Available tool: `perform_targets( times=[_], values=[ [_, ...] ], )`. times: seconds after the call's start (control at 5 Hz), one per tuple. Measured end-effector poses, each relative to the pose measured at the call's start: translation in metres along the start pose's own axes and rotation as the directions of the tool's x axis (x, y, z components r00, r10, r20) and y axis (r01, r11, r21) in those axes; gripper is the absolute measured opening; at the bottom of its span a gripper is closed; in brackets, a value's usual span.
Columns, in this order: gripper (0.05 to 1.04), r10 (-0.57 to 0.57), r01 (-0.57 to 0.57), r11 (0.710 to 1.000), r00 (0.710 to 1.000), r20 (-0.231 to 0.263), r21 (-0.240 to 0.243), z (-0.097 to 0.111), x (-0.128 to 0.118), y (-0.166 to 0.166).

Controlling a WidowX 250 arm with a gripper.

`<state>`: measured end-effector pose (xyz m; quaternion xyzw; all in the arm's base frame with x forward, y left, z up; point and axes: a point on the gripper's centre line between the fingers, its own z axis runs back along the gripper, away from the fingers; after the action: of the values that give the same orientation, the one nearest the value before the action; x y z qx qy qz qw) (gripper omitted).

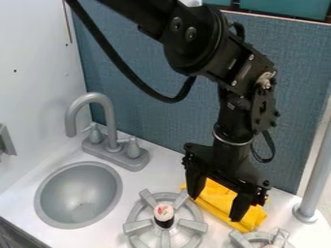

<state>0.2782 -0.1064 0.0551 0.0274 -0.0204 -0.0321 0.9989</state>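
The gripper (216,207) covers parts of the yellow cloth (218,196), hiding its far edge; whether they touch is hard to tell. The bottom edge cuts off the right-hand burner (257,238). The cloth lies between the back panel (152,121) and the burners, its long axis slanting from upper left to lower right. The arm (223,53) enters from the top, bends and hangs down steeply, its pincer spread wide.
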Motion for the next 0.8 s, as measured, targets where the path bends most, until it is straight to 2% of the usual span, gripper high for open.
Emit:
perform_targets(
  times=[0.2, 0.4, 0.6, 0.8],
  values=[
    [1.007, 0.001, -0.001, 1.000, 1.000, -0.029, 0.006, -0.008, -0.004, 0.000],
    [1.007, -0.043, 0.042, 0.999, 0.999, -0.027, -0.033, -0.010, -0.015, -0.021],
    [1.007, -0.099, 0.101, 0.989, 0.995, 0.018, -0.107, -0.013, -0.022, -0.053],
    [1.007, -0.138, 0.140, 0.981, 0.990, 0.029, -0.131, -0.012, -0.028, -0.070]
  ],
)
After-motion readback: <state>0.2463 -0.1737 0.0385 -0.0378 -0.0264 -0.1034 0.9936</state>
